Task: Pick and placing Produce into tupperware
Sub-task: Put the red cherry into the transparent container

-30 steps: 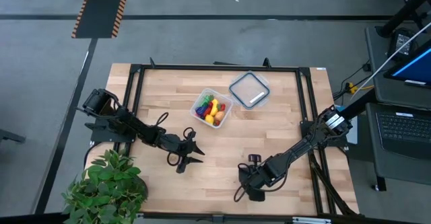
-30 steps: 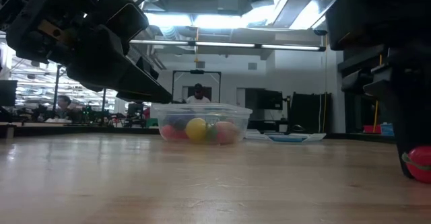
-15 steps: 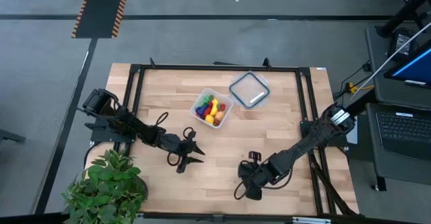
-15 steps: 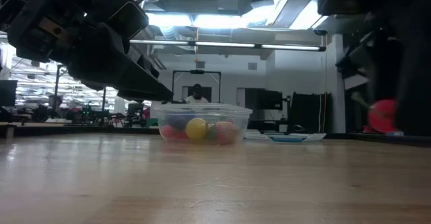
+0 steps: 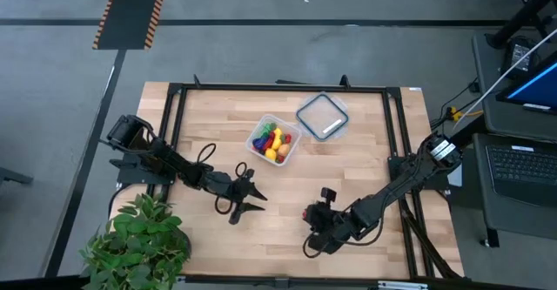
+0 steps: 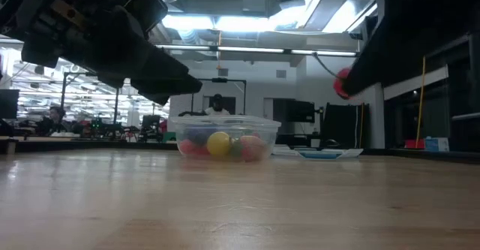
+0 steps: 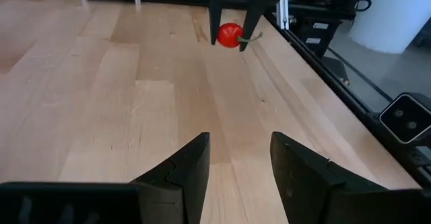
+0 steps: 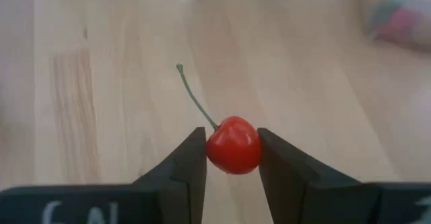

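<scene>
My left claw (image 5: 246, 196) hangs low over the surface (image 5: 365, 164), near the front-left, where it was a second ago. Its fingers (image 7: 182, 167) stand apart with nothing between them, so it is released and waiting, beside the potted plant (image 5: 139, 238).

Past it toward the back, the tub (image 5: 275, 139) sits on the wood with its load of produce (image 5: 271, 142) inside: yellow, red, green and purple pieces. In the low view a yellow ball (image 6: 218, 143) shows through its clear wall. It has not shifted. The lid (image 5: 323, 116) lies just beside it, to its right and farther back, off the tub.

The change is on the right. A second ago my right claw (image 5: 319, 229) was down at the surface with a red piece at its tip; now it has lifted clear and swung a little inward. It is clenched on a cherry (image 8: 233, 143), which sits squarely between the two fingers (image 8: 185, 163) with its green stem pointing away. The low view shows the red fruit well above the wood.

I judge the pick done and the carry begun. The cherry is well apart from the tub, so what is left is the run across and the drop.

I can read no brand or label. Some pale marks on my right wrist housing are too blurred to make out.
</scene>
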